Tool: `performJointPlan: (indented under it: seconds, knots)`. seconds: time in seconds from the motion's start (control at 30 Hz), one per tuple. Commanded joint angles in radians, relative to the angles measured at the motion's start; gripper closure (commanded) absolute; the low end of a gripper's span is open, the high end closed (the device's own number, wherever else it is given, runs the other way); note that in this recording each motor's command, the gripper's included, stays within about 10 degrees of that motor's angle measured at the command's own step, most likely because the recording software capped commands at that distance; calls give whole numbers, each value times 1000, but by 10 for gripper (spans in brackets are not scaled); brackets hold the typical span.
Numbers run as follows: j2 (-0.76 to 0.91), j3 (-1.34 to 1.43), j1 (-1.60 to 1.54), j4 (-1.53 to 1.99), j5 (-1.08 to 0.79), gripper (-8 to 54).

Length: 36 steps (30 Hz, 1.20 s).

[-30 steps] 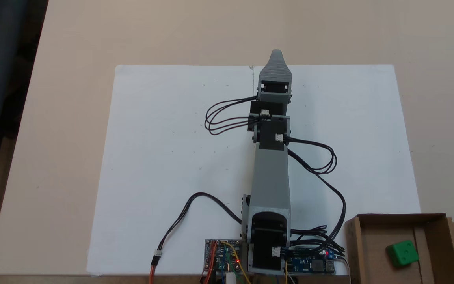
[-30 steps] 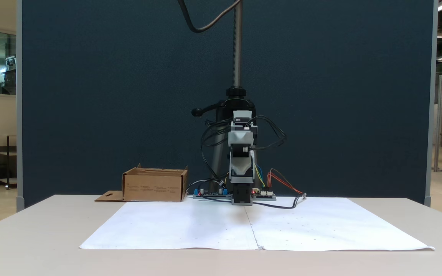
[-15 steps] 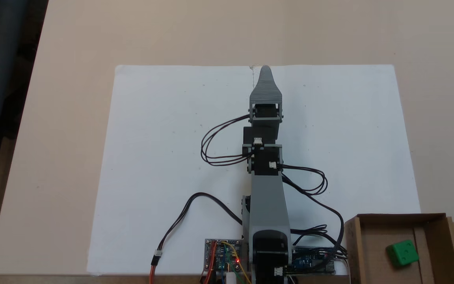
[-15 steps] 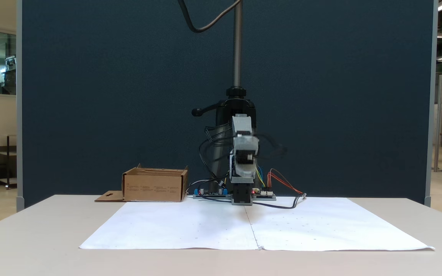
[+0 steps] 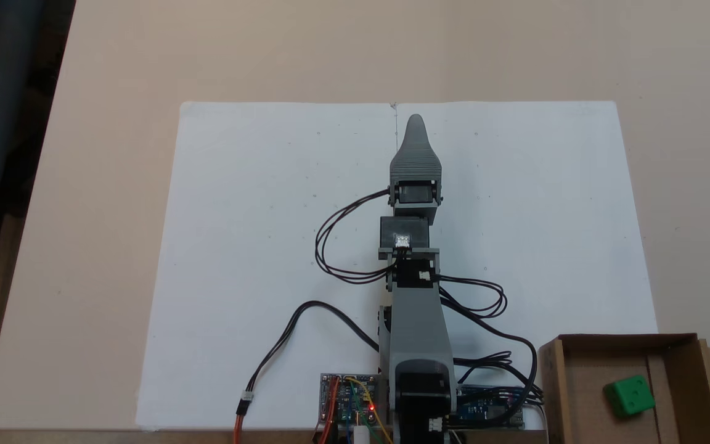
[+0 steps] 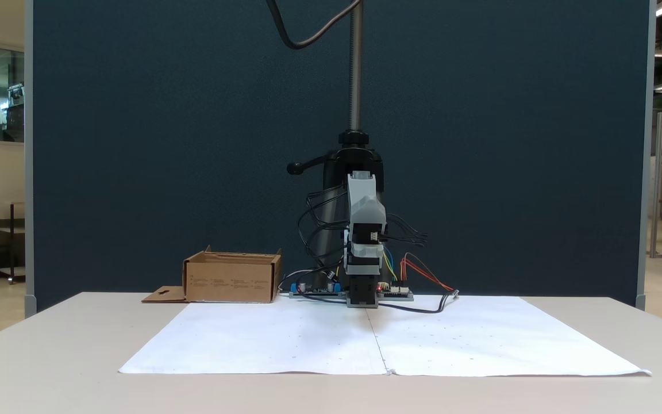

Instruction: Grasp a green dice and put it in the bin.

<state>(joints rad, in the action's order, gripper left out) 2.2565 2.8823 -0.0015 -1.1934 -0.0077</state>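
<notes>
Beige table (image 5: 96, 185) bearing a white paper sheet (image 5: 256, 203), seen from above and from the front. The grey arm (image 5: 416, 320) extends over the sheet along its centre seam; its gripper (image 5: 415, 123) shows a single tapered tip, one jaw hiding the other, so its opening cannot be told. The bin (image 5: 669, 351) stands beside the arm's base at the sheet's corner. The green dice (image 5: 629, 396) lies inside the bin, well apart from the gripper.

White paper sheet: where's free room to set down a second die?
Bare either side of the grey arm on the white paper sheet. Crowded along the near edge: circuit boards, black cables, brown cardboard bin.
</notes>
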Motion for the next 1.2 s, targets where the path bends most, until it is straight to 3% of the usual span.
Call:
performJointPlan:
  seconds: [0.0,0.37,1.17]
  knots:
    - [114,5,0,-168,-51,25]
    - [114,169,5,-443,-55,21]
    - [114,245,5,-474,-52,8]
